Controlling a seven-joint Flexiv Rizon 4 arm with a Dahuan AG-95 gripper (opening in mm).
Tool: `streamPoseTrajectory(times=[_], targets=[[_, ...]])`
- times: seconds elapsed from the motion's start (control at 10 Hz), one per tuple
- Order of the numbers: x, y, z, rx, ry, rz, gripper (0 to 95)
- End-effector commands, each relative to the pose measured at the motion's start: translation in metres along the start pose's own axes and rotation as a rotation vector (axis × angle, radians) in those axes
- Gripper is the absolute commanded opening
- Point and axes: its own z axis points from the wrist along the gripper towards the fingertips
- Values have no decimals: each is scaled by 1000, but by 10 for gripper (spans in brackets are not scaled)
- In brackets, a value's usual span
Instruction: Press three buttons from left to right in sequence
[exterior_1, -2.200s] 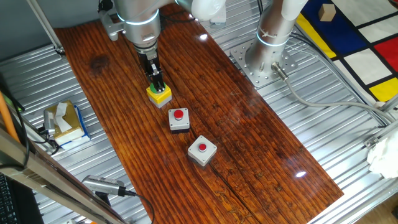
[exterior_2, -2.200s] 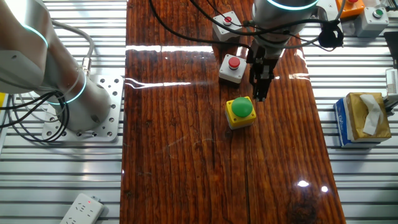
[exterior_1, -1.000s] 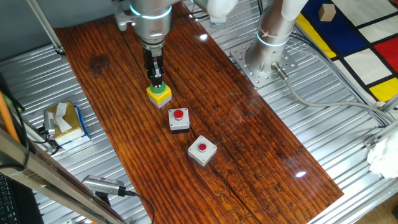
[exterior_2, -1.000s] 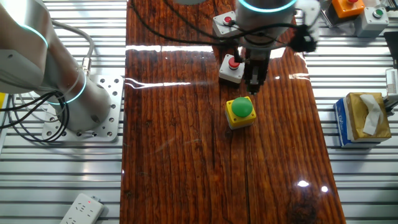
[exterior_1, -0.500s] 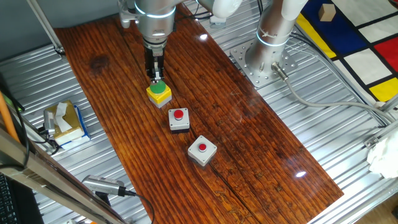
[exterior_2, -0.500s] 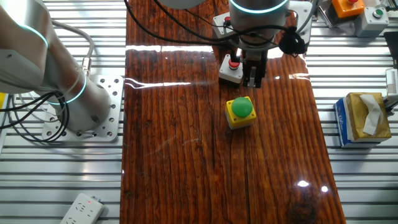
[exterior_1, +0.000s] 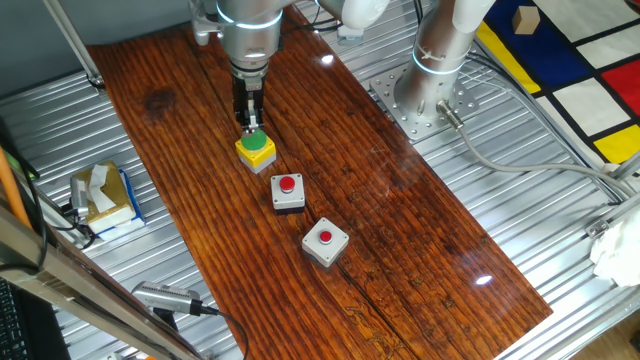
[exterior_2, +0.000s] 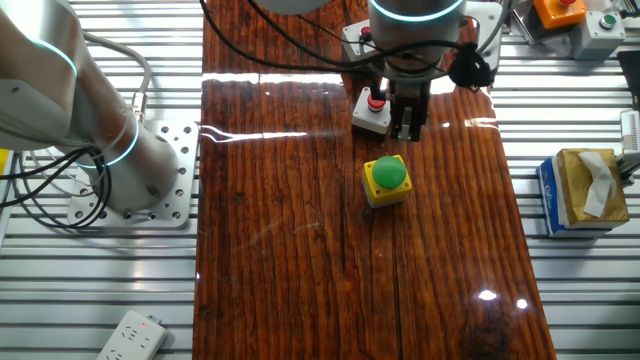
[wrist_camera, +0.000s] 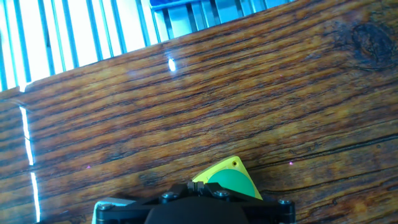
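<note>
Three button boxes stand in a row on the wooden board (exterior_1: 400, 230). They are a yellow box with a green button (exterior_1: 256, 150), a white box with a black base and red button (exterior_1: 288, 190), and a grey box with a red button (exterior_1: 325, 241). My gripper (exterior_1: 250, 126) hangs just above the green button, with its fingers together and not touching it. In the other fixed view my gripper (exterior_2: 408, 132) is between the yellow box (exterior_2: 386, 181) and the white box (exterior_2: 370, 110). The hand view shows the green button (wrist_camera: 231, 184) at the bottom edge. An orange box (exterior_2: 563, 10) sits off the board.
A tissue box (exterior_1: 104, 195) lies on the metal table beside the board; it also shows in the other fixed view (exterior_2: 585, 188). A second arm's base (exterior_1: 430, 95) is bolted next to the board. A grey box with a green button (exterior_2: 603, 25) sits by the orange one.
My gripper was already above the yellow box; the hand has since turned. It has not moved in the last half second.
</note>
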Motion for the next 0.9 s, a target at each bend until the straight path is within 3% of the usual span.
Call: streamPoseTrajectory(times=[0.1, 0.9], targets=[[0, 0, 0, -3, -6, 34, 0], [0, -4, -2, 4, -15, 13, 0]])
